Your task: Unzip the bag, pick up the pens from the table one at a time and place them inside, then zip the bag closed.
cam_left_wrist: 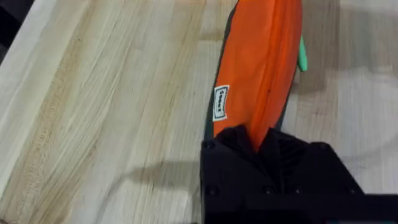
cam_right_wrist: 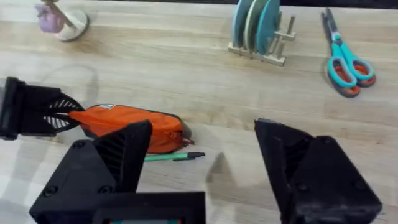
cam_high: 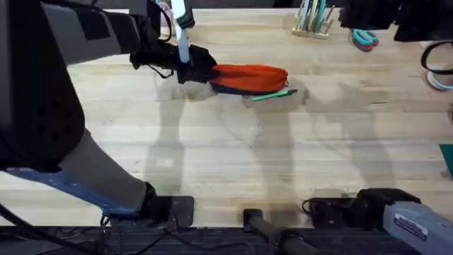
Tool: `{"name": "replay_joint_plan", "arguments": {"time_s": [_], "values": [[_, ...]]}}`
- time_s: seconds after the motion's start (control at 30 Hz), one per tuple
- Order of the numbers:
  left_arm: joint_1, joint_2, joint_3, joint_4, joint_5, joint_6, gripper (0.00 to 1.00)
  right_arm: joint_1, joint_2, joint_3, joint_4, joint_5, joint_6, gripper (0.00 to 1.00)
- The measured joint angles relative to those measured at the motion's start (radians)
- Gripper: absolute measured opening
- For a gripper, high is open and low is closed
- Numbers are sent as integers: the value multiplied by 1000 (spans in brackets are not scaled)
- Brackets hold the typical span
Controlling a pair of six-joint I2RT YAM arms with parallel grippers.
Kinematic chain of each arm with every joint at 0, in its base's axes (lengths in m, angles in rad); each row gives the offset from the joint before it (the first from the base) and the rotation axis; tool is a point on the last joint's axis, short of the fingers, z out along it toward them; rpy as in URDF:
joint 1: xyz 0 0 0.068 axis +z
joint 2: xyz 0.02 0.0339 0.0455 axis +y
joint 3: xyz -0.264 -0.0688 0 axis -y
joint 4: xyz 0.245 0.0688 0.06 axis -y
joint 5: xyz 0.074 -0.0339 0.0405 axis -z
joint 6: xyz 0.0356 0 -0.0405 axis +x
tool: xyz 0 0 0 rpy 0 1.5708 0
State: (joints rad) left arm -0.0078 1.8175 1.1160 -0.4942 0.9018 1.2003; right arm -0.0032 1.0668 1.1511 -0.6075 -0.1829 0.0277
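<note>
- The bag [cam_high: 249, 78] lies lengthwise on the desk [cam_high: 233, 156], toward the far edge and left of centre, orange side up with its dark band toward the near edge.
- The left gripper [cam_high: 190, 71] is clenched on the bag's left end; in the left wrist view the black fingers [cam_left_wrist: 273, 168] pinch the orange fabric [cam_left_wrist: 261, 68] next to a small white label [cam_left_wrist: 221, 102].
- One green pen [cam_high: 272, 94] lies on the desk, touching the bag's near side at its right end.
- The right gripper [cam_right_wrist: 202, 165] hangs above the desk with its fingers spread wide apart and nothing between them; bag and pen lie off to its left.
- At the far edge stand a wooden rack of discs [cam_right_wrist: 260, 31] and, to its right, teal-handled scissors [cam_right_wrist: 345, 59], well apart from the bag.
- Nothing lies between the right gripper and the pen.
</note>
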Motion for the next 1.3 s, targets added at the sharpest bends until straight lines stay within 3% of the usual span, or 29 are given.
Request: {"name": "replay_joint_plan", "arguments": {"time_s": [0.13,0.43,0.73,0.87,1.13,1.3], "values": [[0,0,0,0,0,0,43,0,0,0,-6,-7,-6,997],[0,0,0,0,0,0,43,0,25,2,-134,-158,3,997],[0,0,0,0,0,0,43,0,99,2,-187,-186,-20,997],[0,0,0,0,0,0,43,0,122,2,-187,-188,-201,997],[0,0,0,0,0,0,43,0,155,4,-65,-188,-734,997],[0,0,0,0,0,0,43,0,161,5,-64,-188,-923,997]]}}
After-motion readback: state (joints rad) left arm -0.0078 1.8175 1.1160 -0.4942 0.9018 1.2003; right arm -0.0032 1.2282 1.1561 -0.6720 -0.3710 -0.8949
